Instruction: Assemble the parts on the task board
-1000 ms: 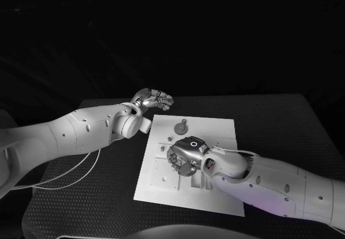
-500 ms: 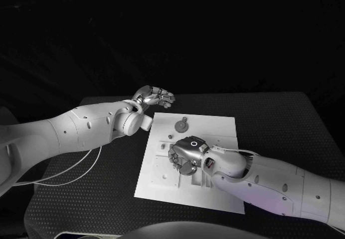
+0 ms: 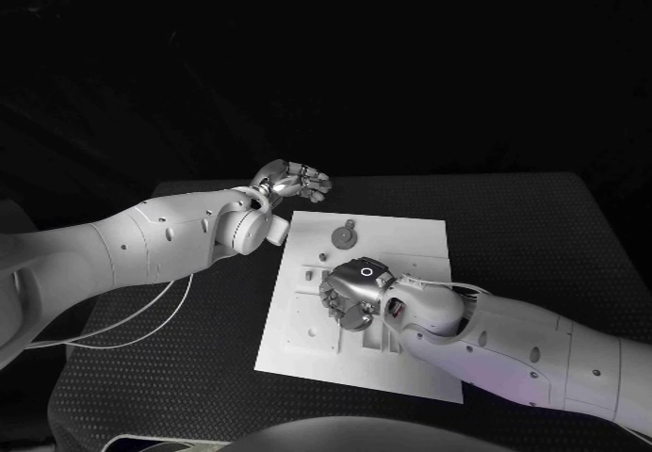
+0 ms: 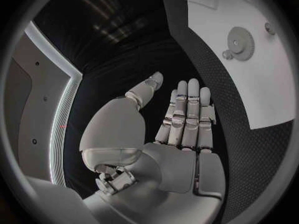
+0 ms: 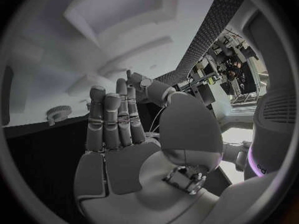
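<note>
— Looking down from the head camera: where is the flat white rectangular task board (image 3: pixel 408 247)?

— Mid-table on the black textured table top (image 3: pixel 544 235), with a small grey toothed gear part (image 3: pixel 344 236) lying near its far edge.

— And the right silver hand (image 3: pixel 350 292)?

— Over the board's middle, palm down. From its wrist its fingers (image 5: pixel 111 119) are curled side by side, the thumb closed against their tips, most likely on a small part.

— The left silver hand (image 3: pixel 289 183)?

— Off the board, above the table's far edge beyond the board's corner. From its wrist its fingers (image 4: pixel 187 114) lie straight, thumb apart, holding nothing; the gear shows on the board beyond.
</note>
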Controlling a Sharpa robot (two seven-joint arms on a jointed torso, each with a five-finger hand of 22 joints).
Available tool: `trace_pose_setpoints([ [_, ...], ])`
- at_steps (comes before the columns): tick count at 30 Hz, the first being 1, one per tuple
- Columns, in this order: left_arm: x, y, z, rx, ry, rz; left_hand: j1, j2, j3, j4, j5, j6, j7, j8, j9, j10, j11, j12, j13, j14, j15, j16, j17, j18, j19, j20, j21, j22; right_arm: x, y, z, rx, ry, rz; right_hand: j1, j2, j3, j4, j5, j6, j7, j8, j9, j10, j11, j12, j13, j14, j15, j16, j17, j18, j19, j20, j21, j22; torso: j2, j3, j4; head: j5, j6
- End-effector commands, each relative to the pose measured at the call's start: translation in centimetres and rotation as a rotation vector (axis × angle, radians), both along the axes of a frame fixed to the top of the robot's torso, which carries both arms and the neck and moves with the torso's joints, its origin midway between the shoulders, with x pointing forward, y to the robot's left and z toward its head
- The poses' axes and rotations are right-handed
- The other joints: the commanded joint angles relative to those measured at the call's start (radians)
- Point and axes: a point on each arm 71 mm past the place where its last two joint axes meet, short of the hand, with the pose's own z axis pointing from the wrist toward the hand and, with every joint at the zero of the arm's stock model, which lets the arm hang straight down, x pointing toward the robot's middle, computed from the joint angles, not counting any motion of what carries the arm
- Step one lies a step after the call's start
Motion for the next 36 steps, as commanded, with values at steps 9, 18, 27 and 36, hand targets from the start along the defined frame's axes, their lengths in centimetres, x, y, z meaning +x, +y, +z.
trace_pose_setpoints([
  [9, 0.03, -0.15, 0.18, -0.011, -0.007, -0.005, -0.002, 0.009, -0.005, 0.002, 0.001, -0.008, 0.000, -0.001, -0.001, -0.009, 0.001, 0.003, -0.001, 0.001, 0.006, -0.007, 0.003, 0.010, -0.001, 0.006, -0.004, 0.002, -0.17, 0.12, -0.29, -0.030, 0.006, 0.014, -0.003, 0.008, -0.001, -0.006, 0.007, 0.008, 0.000, 0.003, 0.002, 0.009, 0.001, -0.003, 0.001, 0.003, -0.007, -0.005, 0.000, 0.015, 0.001, -0.005, 0.005, 0.018, -0.001, -0.0001, -0.0008, 0.002, -0.002],
  [18, 0.08, -0.04, 0.15, -0.010, -0.005, -0.003, -0.002, 0.009, -0.006, 0.003, 0.001, -0.009, 0.001, -0.001, -0.001, -0.010, 0.002, 0.003, -0.002, 0.001, 0.007, -0.008, 0.004, 0.010, -0.001, 0.006, -0.005, 0.002, -0.21, 0.11, -0.45, -0.033, 0.012, 0.014, -0.004, 0.009, -0.002, -0.007, 0.007, 0.008, 0.000, 0.003, 0.002, 0.009, 0.001, -0.004, 0.002, 0.003, -0.007, -0.005, 0.000, 0.015, 0.001, -0.005, 0.005, 0.018, 0.000, 0.0004, -0.0015, 0.004, -0.004],
  [27, 0.06, -0.05, 0.14, -0.010, -0.003, -0.005, -0.003, 0.009, -0.006, 0.003, 0.000, -0.012, 0.002, -0.001, -0.002, -0.011, 0.002, 0.003, -0.002, 0.000, 0.007, -0.010, 0.006, 0.010, -0.001, 0.006, -0.006, 0.003, -0.25, 0.16, -0.54, -0.042, 0.017, 0.015, -0.004, 0.010, -0.002, -0.008, 0.007, 0.008, 0.000, 0.003, 0.003, 0.009, 0.001, -0.005, 0.002, 0.003, -0.007, -0.005, 0.000, 0.015, 0.001, -0.005, 0.005, 0.018, 0.000, -0.0003, -0.0013, 0.005, -0.006],
  [36, 0.06, -0.14, 0.17, -0.011, -0.003, -0.008, -0.004, 0.009, -0.006, 0.003, 0.000, -0.013, 0.002, -0.002, -0.002, -0.012, 0.002, 0.003, -0.002, 0.000, 0.007, -0.012, 0.007, 0.010, -0.001, 0.007, -0.007, 0.003, -0.38, 0.39, -0.72, -0.071, 0.020, 0.021, -0.005, 0.012, -0.002, -0.010, 0.007, 0.007, 0.000, 0.002, 0.004, 0.009, 0.001, -0.006, 0.002, 0.003, -0.007, -0.006, 0.000, 0.015, 0.000, -0.005, 0.005, 0.018, 0.000, -0.0006, -0.0004, 0.004, -0.008],
])
